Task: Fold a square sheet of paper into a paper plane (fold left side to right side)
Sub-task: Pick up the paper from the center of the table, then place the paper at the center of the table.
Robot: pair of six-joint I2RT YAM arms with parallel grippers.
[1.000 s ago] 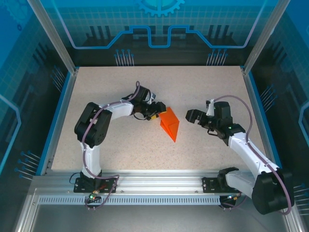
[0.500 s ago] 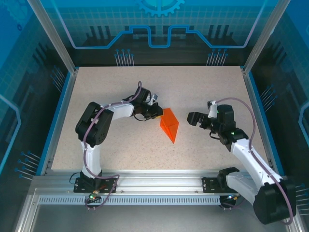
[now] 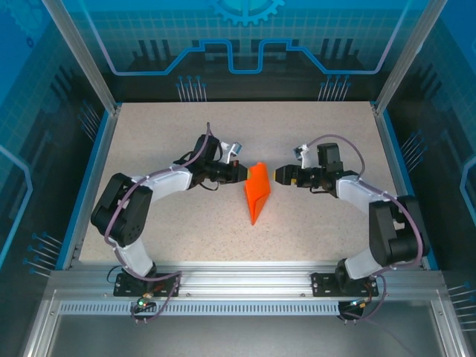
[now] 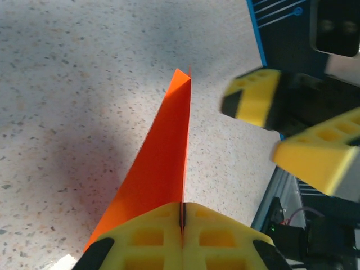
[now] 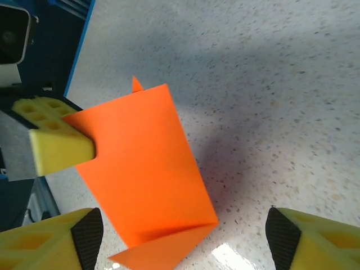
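My left pincer (image 3: 239, 172) snapped shut on the edge of the orange paper (image 3: 257, 192) and lifted it up. My right pincer (image 3: 280, 175) swung in from close by to just beside it.

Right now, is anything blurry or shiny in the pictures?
Left wrist view: the right jaws look blurry, and the orange paper throws a dark shadow. Right wrist view: white glare on the table by the paper. Top view: sharp.
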